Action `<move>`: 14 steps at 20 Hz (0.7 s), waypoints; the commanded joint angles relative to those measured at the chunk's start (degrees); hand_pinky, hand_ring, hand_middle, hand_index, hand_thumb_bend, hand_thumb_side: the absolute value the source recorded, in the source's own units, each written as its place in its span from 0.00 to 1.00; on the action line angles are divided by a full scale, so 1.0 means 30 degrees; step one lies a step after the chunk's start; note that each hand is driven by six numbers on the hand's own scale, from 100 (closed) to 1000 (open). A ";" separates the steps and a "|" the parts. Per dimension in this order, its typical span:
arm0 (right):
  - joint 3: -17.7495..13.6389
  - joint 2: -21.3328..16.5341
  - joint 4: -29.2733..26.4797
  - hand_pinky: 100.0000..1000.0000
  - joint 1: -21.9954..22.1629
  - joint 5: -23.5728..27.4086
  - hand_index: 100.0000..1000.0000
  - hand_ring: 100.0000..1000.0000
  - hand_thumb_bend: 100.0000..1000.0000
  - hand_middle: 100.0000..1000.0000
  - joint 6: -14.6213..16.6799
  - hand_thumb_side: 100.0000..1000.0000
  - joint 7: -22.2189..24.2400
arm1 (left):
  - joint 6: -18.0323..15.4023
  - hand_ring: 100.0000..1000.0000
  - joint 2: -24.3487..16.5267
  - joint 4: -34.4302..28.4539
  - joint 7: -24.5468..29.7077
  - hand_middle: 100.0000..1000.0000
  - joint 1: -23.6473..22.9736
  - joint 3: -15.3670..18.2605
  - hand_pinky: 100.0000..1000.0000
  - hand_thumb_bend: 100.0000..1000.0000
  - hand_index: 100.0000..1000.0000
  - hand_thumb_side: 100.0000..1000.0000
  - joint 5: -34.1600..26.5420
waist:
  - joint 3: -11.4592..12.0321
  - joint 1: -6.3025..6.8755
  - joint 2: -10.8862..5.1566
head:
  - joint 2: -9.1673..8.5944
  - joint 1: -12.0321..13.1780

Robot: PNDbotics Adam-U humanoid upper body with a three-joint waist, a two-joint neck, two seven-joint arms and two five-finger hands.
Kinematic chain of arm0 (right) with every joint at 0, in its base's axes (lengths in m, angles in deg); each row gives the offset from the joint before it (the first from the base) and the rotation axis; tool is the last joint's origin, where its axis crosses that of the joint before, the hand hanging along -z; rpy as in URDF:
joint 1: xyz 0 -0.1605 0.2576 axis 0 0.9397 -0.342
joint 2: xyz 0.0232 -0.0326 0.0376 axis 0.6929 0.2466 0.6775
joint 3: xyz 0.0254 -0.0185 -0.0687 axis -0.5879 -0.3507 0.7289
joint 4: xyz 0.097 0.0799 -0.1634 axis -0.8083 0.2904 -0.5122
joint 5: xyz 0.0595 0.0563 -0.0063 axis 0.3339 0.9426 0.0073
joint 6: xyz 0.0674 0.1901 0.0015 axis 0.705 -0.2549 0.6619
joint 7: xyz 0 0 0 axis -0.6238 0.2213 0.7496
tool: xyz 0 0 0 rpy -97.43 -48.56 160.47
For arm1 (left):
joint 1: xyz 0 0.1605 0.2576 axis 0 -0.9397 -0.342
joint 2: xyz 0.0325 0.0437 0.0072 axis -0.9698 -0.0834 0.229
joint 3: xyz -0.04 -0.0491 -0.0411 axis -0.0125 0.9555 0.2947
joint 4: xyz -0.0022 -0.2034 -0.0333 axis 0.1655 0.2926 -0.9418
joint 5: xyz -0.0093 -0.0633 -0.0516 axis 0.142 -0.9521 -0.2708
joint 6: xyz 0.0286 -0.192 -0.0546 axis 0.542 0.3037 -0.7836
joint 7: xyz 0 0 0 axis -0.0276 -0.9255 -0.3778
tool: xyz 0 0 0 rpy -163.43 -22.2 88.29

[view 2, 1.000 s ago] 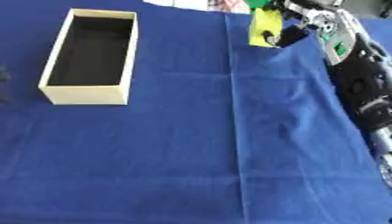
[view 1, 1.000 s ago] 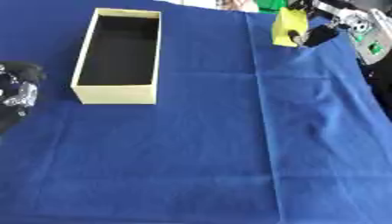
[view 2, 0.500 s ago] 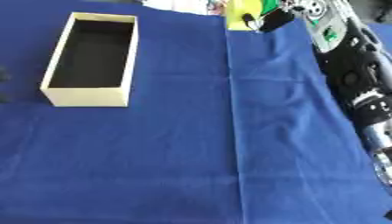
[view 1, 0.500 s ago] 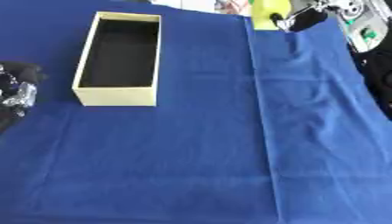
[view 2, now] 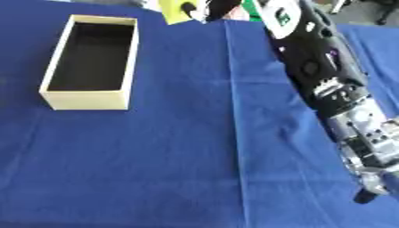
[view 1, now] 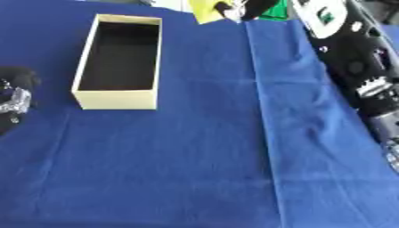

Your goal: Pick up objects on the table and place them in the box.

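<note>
Yellow object [view 2: 176, 10] pinched in right hand [view 2: 214, 8] fingers, arm outstretched

Both eye views look steeply down from the robot's head at the blue-clothed table [view 1: 179, 169], facing its far edge. Nearly the same picture: both share the open box [view 1: 118, 62] toward the far left corner; the right eye view shows more of the right arm [view 2: 327, 84].

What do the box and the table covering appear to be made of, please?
The box looks like cardboard or thin board: matte cream walls with straight, thin edges and a dark inside. The table covering looks like woven cloth: matte blue, with soft creases and a long fold line running down it.
</note>
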 commanded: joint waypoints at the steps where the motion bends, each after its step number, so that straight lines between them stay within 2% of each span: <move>1: 0.0302 0.0710 -0.0498 0.82 -0.0736 0.0271 0.73 0.82 0.00 0.41 0.0217 0.00 0.0483 | -0.0018 0.67 -0.0097 -0.0356 0.0181 0.60 0.0280 -0.0097 0.41 0.00 0.59 0.17 0.0011 | 0.0139 0.0095 -0.0449 | -0.0161 -0.0271; 11: 0.1235 0.3461 -0.0123 0.82 -0.0988 0.0117 0.75 0.82 0.00 0.43 0.0639 0.00 0.1387 | 0.0040 0.67 0.0256 -0.0217 0.0606 0.58 0.0347 -0.0477 0.41 0.00 0.59 0.17 0.0006 | 0.0778 0.0145 -0.0395 | -0.0217 -0.0803; 14: 0.1342 0.3902 0.0168 0.82 -0.0844 -0.0313 0.76 0.82 0.00 0.47 0.0660 0.00 0.1436 | 0.0040 0.67 0.0333 -0.0198 0.0735 0.57 0.0359 -0.0565 0.41 0.00 0.59 0.17 0.0001 | 0.0995 0.0184 -0.0341 | -0.0282 -0.0950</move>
